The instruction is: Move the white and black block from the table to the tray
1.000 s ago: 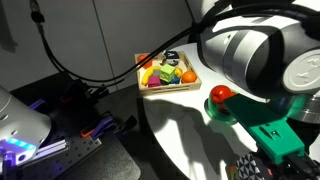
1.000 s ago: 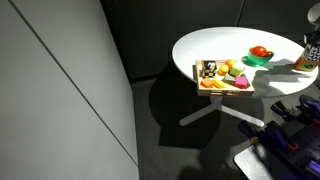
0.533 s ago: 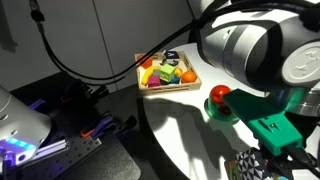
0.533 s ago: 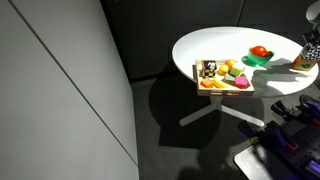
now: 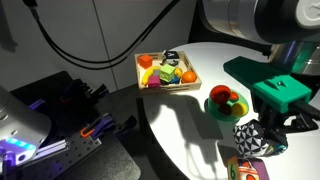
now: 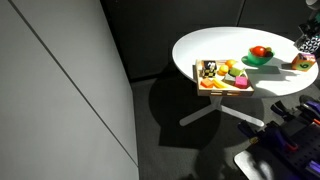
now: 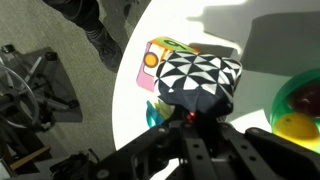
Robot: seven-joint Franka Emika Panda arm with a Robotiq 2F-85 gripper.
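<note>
Gripper (image 5: 256, 132) jaws are closed to the width of the white and black block (image 5: 248, 140), a soft-cornered cube printed with crisp black and white triangles. In the wrist view the block (image 7: 197, 78) fills the space ahead of the dark fingers. It hangs in the air near the table's edge, well apart from the tray.

The table (image 5: 185, 125) is round with a smooth white top, and both exterior views show it. On its far side sits the tray (image 5: 168, 90), a shallow square of light wood with low raised sides. It is packed with glossy toy fruit and blocks in orange, yellow and green, plus one small dark piece with pale specks (image 6: 209, 69).

Between the tray and the gripper stands a round green bowl (image 5: 222, 113) holding red and yellow fruit. Just below the held block lies a colourful cube (image 7: 158, 62) with a pink face bearing a yellow mark.
</note>
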